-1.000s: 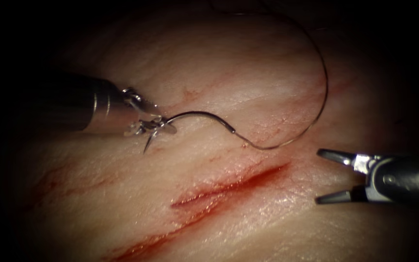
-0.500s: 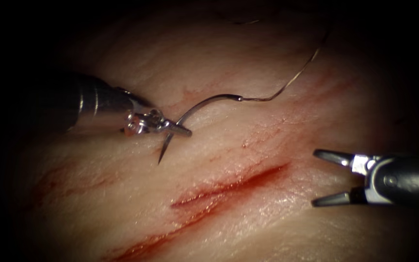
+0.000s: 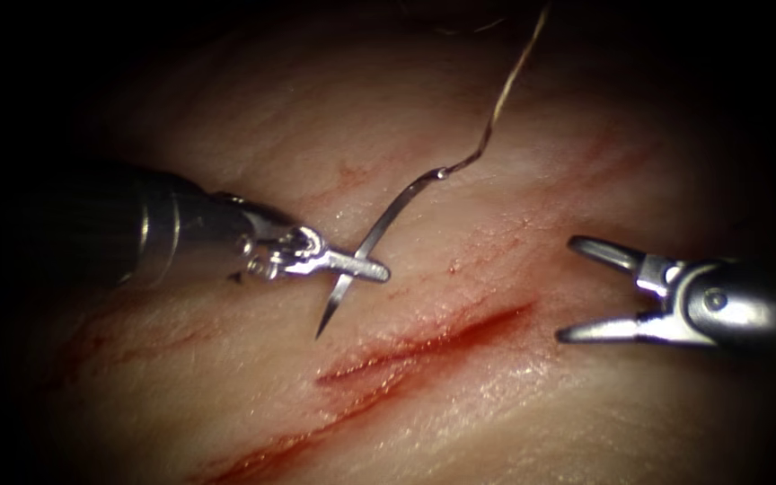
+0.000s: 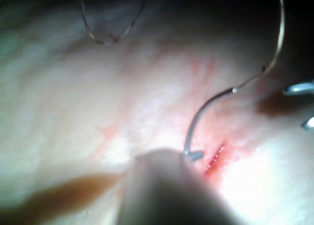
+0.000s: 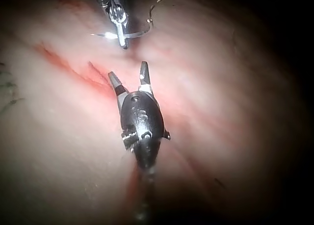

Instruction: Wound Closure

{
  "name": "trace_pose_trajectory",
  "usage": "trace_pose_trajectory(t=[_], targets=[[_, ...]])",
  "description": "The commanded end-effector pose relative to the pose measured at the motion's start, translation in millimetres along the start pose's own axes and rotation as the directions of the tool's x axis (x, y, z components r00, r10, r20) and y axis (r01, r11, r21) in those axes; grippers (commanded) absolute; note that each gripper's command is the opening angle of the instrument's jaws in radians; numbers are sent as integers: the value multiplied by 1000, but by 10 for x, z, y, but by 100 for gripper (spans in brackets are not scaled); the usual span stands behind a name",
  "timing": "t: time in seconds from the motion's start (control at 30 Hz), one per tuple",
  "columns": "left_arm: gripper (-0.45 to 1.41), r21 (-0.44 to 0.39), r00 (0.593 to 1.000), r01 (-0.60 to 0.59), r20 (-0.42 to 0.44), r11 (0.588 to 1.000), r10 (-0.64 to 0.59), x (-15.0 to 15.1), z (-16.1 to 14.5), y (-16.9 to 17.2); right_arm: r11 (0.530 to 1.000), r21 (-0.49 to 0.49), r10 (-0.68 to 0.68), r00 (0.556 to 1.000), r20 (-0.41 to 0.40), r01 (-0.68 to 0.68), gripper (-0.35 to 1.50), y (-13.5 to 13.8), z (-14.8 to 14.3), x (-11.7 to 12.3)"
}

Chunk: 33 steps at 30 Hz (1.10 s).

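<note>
Endoscope view: the left end effector (image 3: 365,268) clamps the needle (image 3: 379,229) near its point end, tip aimed down at the tissue (image 3: 514,413) just left of the cut (image 3: 424,346), not in it; thread (image 3: 505,90) trails upward. The right end effector (image 3: 577,287) gapes empty, right of the cut. A square, firm grip should serve any bite best.

Left wrist view: the needle (image 4: 206,110) arcs from the left jaws above the cut (image 4: 216,159).

Right wrist view: the right end effector (image 5: 130,73), spread, holds nothing beside the cut (image 5: 73,70).
</note>
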Motion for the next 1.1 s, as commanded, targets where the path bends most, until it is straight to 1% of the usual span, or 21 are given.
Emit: trace_pose_trajectory(t=[0.03,0.13,0.23,0.27,0.3,0.47,0.63,0.73,0.93,1.1], targets=[[-45,-13,1000,8,-8,1000,-8,-2,5,-6,999,-12,47,998,-38,-48,91,4,12,-8],[-45,-57,999,23,-38,998,-25,-4,5,-7,995,-40,93,991,-92,-97,91,13,20,-10],[-45,-60,999,25,-42,998,-27,-7,5,-9,986,-64,142,978,-156,-153,89,20,33,-8],[-45,-64,999,21,-45,998,-24,-9,7,-10,982,-73,158,972,-173,-172,89,23,45,-6],[-45,-66,999,20,-47,998,-23,-10,7,-11,980,-74,168,970,-178,-184,89,23,50,-6],[-45,-85,998,12,-60,996,-18,-14,9,-13,975,-66,198,962,-188,-214,89,22,80,-5],[-45,-102,997,15,-74,995,-23,-12,13,-13,976,-42,206,966,-157,-215,91,14,107,-7],[-45,-116,996,2,-84,993,-12,-12,13,-11,976,-45,204,969,-142,-212,89,12,121,-15],[-45,-122,996,-22,-86,992,12,-16,16,-8,973,-47,215,966,-144,-224,89,19,125,-24],[-45,-126,996,-35,-80,991,25,-17,20,-7,973,-47,219,965,-142,-227,89,18,126,-20]])
